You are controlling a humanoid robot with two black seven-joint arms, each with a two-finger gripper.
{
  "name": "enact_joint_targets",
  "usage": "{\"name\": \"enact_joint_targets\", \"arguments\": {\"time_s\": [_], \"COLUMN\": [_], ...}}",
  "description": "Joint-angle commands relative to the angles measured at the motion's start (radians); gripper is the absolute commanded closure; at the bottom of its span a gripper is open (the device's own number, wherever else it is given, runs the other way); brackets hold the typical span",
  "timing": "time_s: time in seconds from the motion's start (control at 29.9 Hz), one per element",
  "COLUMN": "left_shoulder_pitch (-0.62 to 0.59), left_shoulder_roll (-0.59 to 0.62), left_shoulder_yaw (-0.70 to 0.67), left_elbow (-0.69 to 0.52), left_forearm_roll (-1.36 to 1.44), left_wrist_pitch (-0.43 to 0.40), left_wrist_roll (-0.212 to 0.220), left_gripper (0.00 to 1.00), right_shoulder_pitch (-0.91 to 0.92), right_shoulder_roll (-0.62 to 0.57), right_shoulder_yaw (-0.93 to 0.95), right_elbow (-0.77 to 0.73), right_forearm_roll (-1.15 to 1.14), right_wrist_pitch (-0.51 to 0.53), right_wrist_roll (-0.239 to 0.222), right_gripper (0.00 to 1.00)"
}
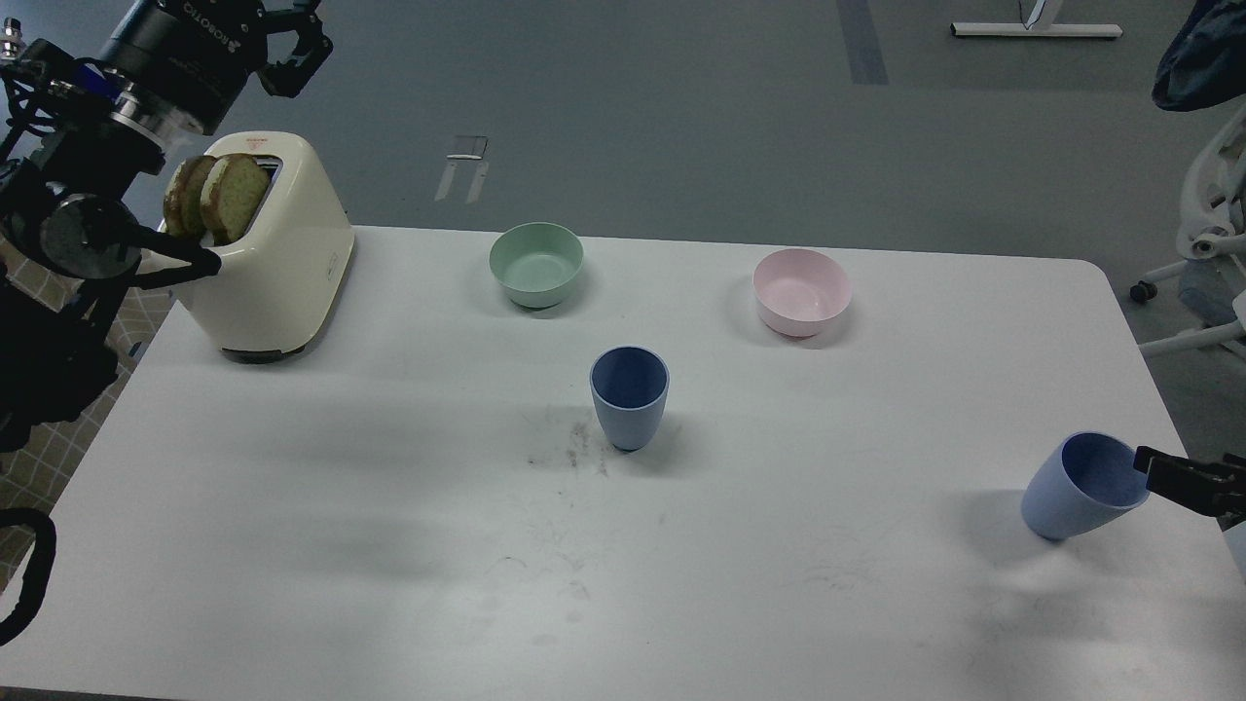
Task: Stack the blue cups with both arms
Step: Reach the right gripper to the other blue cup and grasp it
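One blue cup [629, 397] stands upright at the table's middle. A second blue cup [1082, 486] is near the right edge, upright with its base on the table. My right gripper [1173, 477] comes in from the right edge. Only a dark finger shows, at the second cup's right rim, and I cannot tell whether it grips the cup. My left gripper [295, 51] is high at the far left, above and behind the toaster, far from both cups. Its fingers are dark and I cannot tell them apart.
A cream toaster [277, 263] with two bread slices stands at the back left. A mint-green bowl [535, 263] and a pink bowl [800, 290] sit at the back of the white table [389, 545]. An office chair [1207, 243] stands off the right side.
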Motion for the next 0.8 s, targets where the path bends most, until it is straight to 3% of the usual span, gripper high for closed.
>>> {"name": "enact_joint_targets", "arguments": {"time_s": [0.0, 0.1, 0.33, 0.54, 0.77], "left_shoulder_pitch": [0.000, 0.000, 0.000, 0.002, 0.000], "left_shoulder_roll": [-0.002, -0.004, -0.004, -0.007, -0.005], "left_shoulder_yaw": [0.000, 0.002, 0.003, 0.003, 0.003], "left_elbow": [0.000, 0.000, 0.000, 0.003, 0.003], "left_forearm_roll": [0.000, 0.000, 0.000, 0.003, 0.019], "left_wrist_pitch": [0.000, 0.000, 0.000, 0.000, 0.000], "left_wrist_roll": [0.000, 0.000, 0.000, 0.000, 0.000], "left_gripper": [0.02, 0.02, 0.02, 0.02, 0.02], "right_shoulder_pitch": [0.000, 0.005, 0.009, 0.012, 0.014], "right_shoulder_roll": [0.036, 0.068, 0.110, 0.128, 0.145], "right_shoulder_yaw": [-0.001, 0.000, 0.002, 0.000, -0.004], "right_elbow": [0.000, 0.000, 0.000, 0.000, 0.000], "right_forearm_roll": [-0.025, -0.089, -0.105, -0.105, -0.106], "right_wrist_pitch": [0.000, 0.000, 0.000, 0.000, 0.000], "right_wrist_roll": [-0.010, -0.017, -0.020, -0.029, -0.043], "right_gripper": [0.30, 0.39, 0.40, 0.48, 0.63]}}
